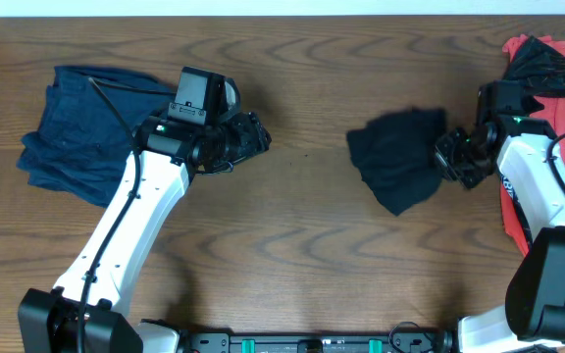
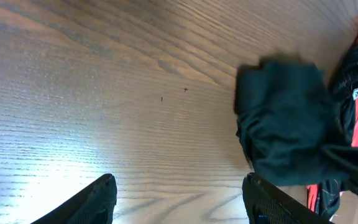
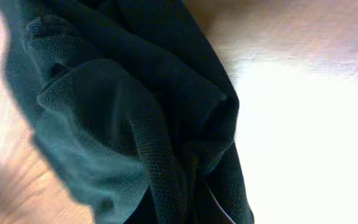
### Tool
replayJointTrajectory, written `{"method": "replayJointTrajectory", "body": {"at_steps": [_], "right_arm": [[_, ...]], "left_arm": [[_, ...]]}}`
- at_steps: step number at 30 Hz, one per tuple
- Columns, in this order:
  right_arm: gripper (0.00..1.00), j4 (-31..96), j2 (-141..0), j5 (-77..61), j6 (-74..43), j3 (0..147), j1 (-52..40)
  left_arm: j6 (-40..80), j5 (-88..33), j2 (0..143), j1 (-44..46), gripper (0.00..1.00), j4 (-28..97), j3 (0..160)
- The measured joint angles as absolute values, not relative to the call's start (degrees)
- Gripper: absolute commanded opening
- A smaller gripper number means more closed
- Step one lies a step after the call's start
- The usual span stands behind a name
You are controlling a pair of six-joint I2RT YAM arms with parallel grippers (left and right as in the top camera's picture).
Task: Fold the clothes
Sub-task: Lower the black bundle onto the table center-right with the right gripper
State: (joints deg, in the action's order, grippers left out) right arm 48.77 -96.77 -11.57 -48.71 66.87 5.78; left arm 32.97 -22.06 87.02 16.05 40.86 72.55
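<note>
Dark wood-grain surface (image 1: 302,255) spans the overhead view. A crumpled blue garment (image 1: 72,137) lies at far left, a bunched dark garment (image 1: 397,157) lies right of centre, and a red-and-black garment (image 1: 547,69) lies at the right edge. The left fingers (image 1: 251,137) hang over bare wood, well apart from the dark garment. The right fingers (image 1: 449,155) sit at that garment's right edge.

From the left wrist, both left fingers show at the bottom with a wide gap between them, spread apart and holding nothing. The dark garment lies ahead at right, against the red-and-black one.

From the right wrist, dark mesh cloth fills most of the frame and the right fingertips show at the bottom, pinching it.
</note>
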Motion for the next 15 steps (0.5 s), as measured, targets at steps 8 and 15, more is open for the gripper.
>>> {"method": "replayJointTrajectory", "body": {"at_steps": [8,15], "right_arm": [[0.01,51.9,-96.77,-7.42,-49.65,66.89,5.78],[0.05,58.57,-96.77,-3.84,-50.5,66.89,6.55]], "left_arm": [[31.03,-22.06,87.02,16.05,0.67,40.88,72.55],[29.78,-22.09,87.02,16.05,0.67,40.86,72.55]]}}
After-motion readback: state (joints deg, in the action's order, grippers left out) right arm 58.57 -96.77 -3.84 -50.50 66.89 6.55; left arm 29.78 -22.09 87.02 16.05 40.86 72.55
